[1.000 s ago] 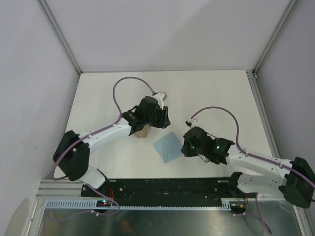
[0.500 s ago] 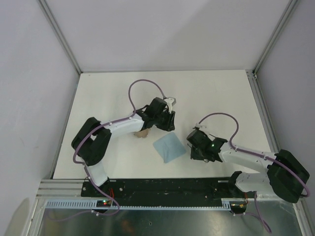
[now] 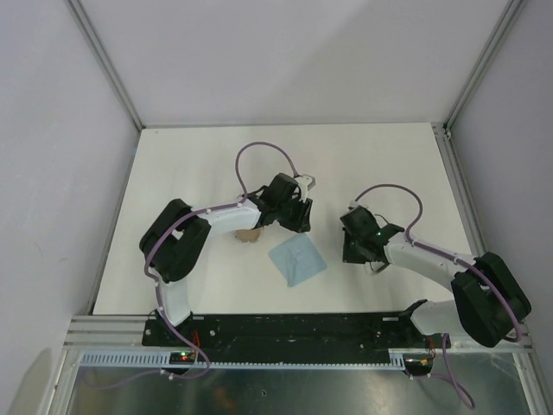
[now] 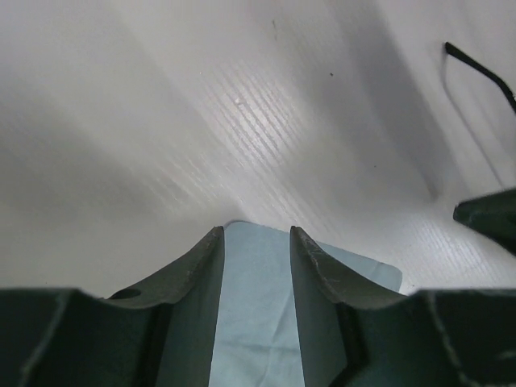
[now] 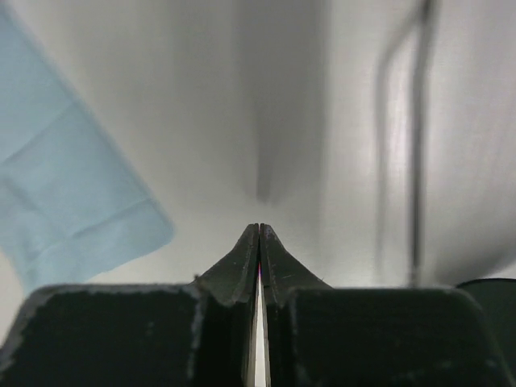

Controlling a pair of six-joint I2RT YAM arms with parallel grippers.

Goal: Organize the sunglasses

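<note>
The sunglasses show only in parts: a thin black temple arm (image 4: 480, 75) lies on the white table at the upper right of the left wrist view, and a blurred dark wire (image 5: 418, 137) stands at the right of the right wrist view. In the top view they are mostly hidden by my right gripper (image 3: 356, 244). My left gripper (image 4: 254, 231) is open and empty, low over the far corner of the light blue cloth (image 4: 254, 322). In the top view it (image 3: 295, 218) sits just above the cloth (image 3: 296, 261). My right gripper (image 5: 259, 227) is shut on nothing, right of the cloth (image 5: 64, 193).
The beige-grey case (image 3: 249, 234) lies partly under my left arm, left of the cloth. The white table (image 3: 389, 164) is bounded by grey walls and metal posts at the back and both sides. My right gripper's dark body (image 4: 492, 216) shows at the right of the left wrist view.
My left gripper has moved right and a little nearer, over the cloth's far corner. My right gripper has moved right, away from the cloth, and its arm has folded in.
</note>
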